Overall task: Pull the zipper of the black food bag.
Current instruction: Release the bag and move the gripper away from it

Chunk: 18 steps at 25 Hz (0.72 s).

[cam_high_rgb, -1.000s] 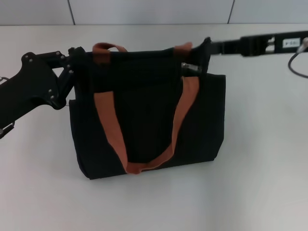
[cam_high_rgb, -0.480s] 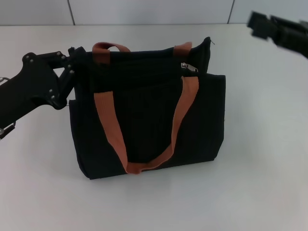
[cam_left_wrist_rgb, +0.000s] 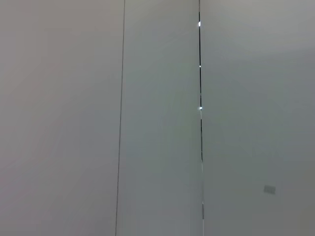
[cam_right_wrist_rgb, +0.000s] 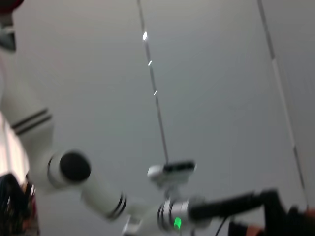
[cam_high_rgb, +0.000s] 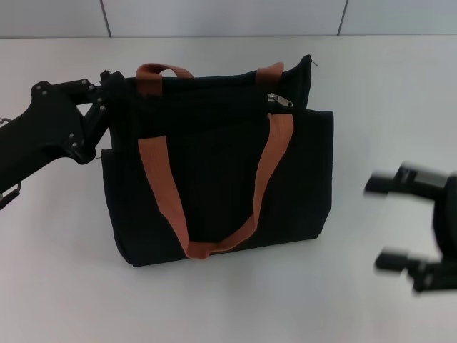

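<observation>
The black food bag (cam_high_rgb: 221,179) stands upright mid-table with two orange-brown handles. Its small silver zipper (cam_high_rgb: 280,100) sits on the top track near the bag's right end, with nothing touching it. My left gripper (cam_high_rgb: 114,80) is at the bag's top left corner and looks shut on the fabric edge there. My right gripper (cam_high_rgb: 391,221) is open and empty, blurred, low over the table to the right of the bag and well away from it. The left wrist view shows only wall.
The white table (cam_high_rgb: 64,286) runs all round the bag. A panelled wall (cam_high_rgb: 214,18) stands behind it. The right wrist view shows my own body (cam_right_wrist_rgb: 19,128), my left arm (cam_right_wrist_rgb: 231,206) and the wall.
My right gripper left the bag's top right corner, swung up and away, then came down to the lower right, open. The bag, the zipper and my left arm have barely moved.
</observation>
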{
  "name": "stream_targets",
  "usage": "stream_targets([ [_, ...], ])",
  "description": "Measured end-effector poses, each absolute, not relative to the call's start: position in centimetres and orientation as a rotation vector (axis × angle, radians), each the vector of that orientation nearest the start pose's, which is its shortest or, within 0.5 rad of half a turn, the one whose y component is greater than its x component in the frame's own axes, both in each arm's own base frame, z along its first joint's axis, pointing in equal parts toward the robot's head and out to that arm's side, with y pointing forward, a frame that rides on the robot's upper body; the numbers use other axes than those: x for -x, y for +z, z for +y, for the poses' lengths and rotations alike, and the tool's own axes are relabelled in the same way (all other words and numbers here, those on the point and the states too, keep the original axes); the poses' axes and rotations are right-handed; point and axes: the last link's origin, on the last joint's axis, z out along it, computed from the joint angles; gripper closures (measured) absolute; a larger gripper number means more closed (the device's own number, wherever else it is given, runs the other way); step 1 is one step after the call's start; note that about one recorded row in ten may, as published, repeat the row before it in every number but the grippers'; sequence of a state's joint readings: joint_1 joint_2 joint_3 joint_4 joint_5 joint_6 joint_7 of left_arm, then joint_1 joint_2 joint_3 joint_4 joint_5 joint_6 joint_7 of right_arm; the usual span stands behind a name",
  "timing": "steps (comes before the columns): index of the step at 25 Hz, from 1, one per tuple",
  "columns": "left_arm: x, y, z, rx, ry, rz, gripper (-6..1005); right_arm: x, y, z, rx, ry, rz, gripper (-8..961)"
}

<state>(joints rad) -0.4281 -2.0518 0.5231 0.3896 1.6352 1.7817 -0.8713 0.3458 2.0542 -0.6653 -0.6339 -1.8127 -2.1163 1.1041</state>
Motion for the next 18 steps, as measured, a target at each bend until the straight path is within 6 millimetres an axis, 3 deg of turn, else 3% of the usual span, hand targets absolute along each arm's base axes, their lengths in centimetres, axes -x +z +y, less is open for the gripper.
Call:
stream_targets([
  [5,27.4,2.8,29.1,2.301,-1.222,-0.279,969,-28.1,0.0,21.9,2.859,1.124,0.192,138],
  [6,27.5,2.8,29.0,2.3,-1.222,-0.284,969,-28.8,-1.5,21.7,2.864,1.04,0.185,137],
  [11,27.5,2.7,28.9,2.299,-1.226,-0.291,970,-29.2,-3.1,21.7,2.86,0.991,0.195,133],
  [18,27.8,2.7,29.0,2.292,-1.244,-0.379,917,-29.0,-3.1,21.8,2.856,1.004,0.192,134],
])
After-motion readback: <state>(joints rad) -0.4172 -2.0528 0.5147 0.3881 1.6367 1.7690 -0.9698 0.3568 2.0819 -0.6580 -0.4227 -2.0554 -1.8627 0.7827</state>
